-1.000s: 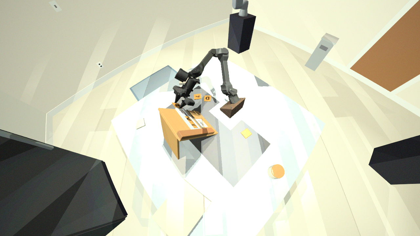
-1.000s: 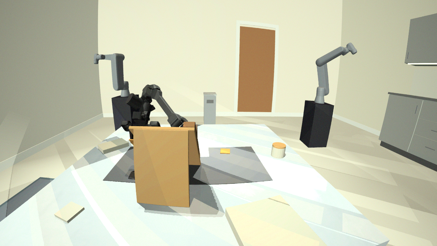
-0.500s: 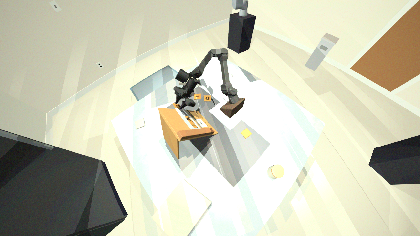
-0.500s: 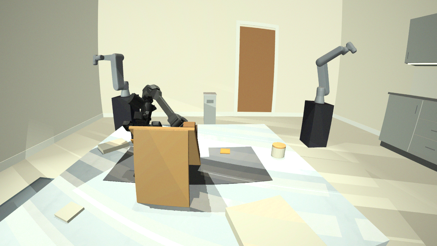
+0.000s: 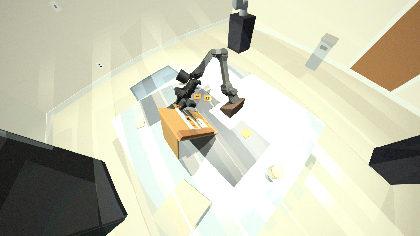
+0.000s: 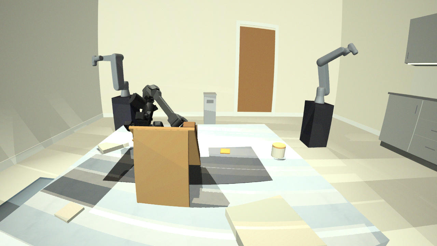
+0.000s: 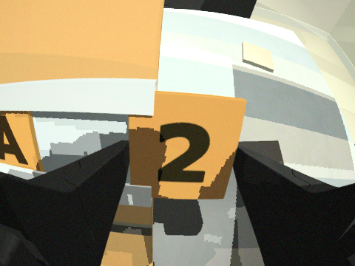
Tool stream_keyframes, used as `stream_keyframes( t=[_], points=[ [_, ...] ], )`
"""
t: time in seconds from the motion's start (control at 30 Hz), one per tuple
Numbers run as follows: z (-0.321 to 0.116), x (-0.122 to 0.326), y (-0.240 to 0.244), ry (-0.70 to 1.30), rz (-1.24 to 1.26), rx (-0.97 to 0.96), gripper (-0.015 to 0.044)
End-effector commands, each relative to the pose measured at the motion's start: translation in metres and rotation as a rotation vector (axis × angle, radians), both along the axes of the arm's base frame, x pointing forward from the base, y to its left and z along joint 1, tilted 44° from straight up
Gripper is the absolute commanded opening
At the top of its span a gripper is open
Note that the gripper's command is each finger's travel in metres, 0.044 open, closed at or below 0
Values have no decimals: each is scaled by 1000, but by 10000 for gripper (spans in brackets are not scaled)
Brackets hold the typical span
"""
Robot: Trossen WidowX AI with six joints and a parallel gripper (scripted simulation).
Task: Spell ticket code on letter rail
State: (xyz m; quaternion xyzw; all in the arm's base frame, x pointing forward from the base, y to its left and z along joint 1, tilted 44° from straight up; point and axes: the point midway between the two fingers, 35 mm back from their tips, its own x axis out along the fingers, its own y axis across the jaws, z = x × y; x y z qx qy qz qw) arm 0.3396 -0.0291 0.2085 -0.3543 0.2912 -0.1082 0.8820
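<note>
My gripper (image 5: 179, 106) (image 7: 183, 152) is shut on the orange 2 tile (image 7: 218, 118), held upright in the wrist view at the rail's open end. Its left edge reaches behind the end of the rail's pale upper lip (image 5: 183, 117) (image 7: 74, 96). The A tile (image 5: 188, 118) (image 7: 27, 127) is in the rail farther left, with a gap between; another tile (image 5: 193, 126) is beyond it, its mark unclear. The board (image 5: 168, 123) (image 6: 161, 165) (image 7: 81, 37) stands tilted. The ticket's (image 5: 201, 122) print is unreadable. A 7 tile (image 5: 197, 96) and a D tile (image 5: 207, 98) lie behind the board.
A yellow-orange tile (image 5: 246, 133) (image 6: 225, 151) lies on the dark mat, no mark readable. A lidded canister (image 5: 276, 171) (image 6: 278, 151) stands farther right. A cream slab (image 5: 184, 202) (image 6: 268, 220) and small cream block (image 5: 140, 123) (image 6: 69, 212) (image 7: 257, 56) lie around the board.
</note>
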Motion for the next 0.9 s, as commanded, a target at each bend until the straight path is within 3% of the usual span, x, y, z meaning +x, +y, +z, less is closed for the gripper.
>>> stream_keyframes(
  t=[0.0,0.87],
  points=[
    [-2,0,1,-1,-5,1,0],
    [-11,0,10,0,-5,2,0]
  ],
)
